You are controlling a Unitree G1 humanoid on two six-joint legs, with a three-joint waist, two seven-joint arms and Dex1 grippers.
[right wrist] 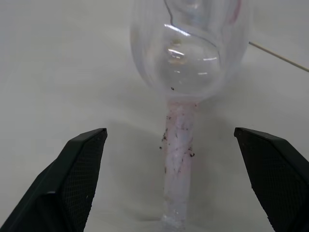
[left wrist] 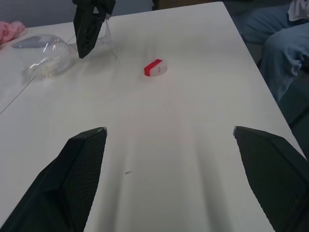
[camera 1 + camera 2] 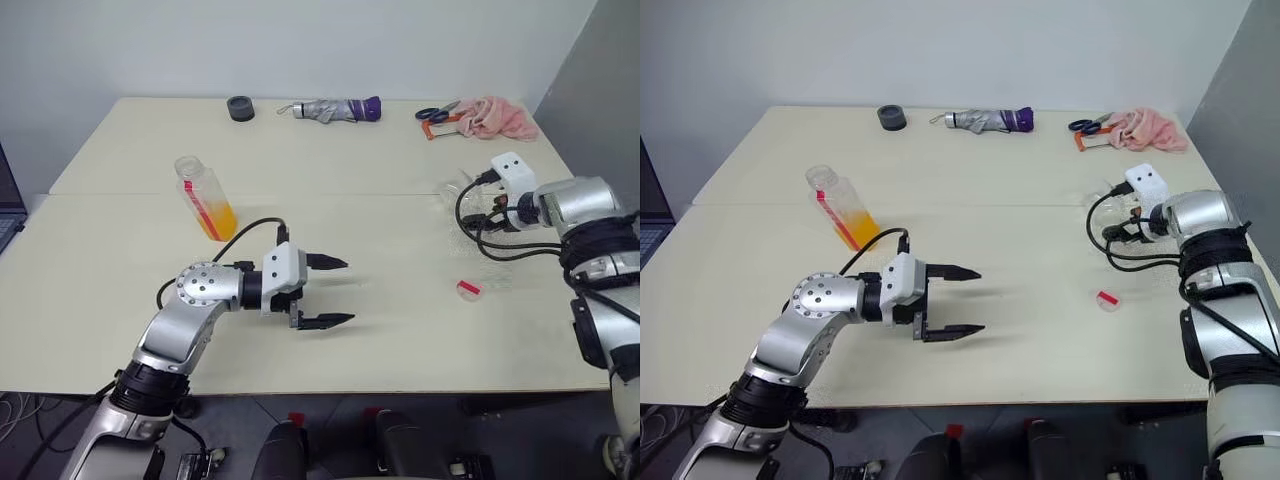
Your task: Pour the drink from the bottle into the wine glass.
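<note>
My left hand (image 3: 338,292) hangs over the middle of the worktop (image 3: 380,330), nearer its front edge, pointing toward my right, its two fingers spread wide with nothing between them. My right hand (image 2: 89,29) is out near the right edge of the worktop, angled down at the wine glass (image 1: 190,48); its fingers also stand wide apart, one on either side of the glass's stem (image 1: 177,169) without touching it. The glass looks empty; from my right wrist its bowl shows above its stem, but it lies on its side.

The bottle (image 3: 205,198) sits on the left half of the worktop, well apart from both hands, standing upright, with the drink (image 3: 220,220) pooled orange in its lower part and its mouth uncapped. The red cap (image 3: 468,289) lies by itself on the right half, between the glass and the front edge.

Along the far edge lie a dark tape roll (image 3: 240,107), a folded umbrella (image 3: 335,109), scissors (image 3: 438,115) and a pink cloth (image 3: 495,117).
</note>
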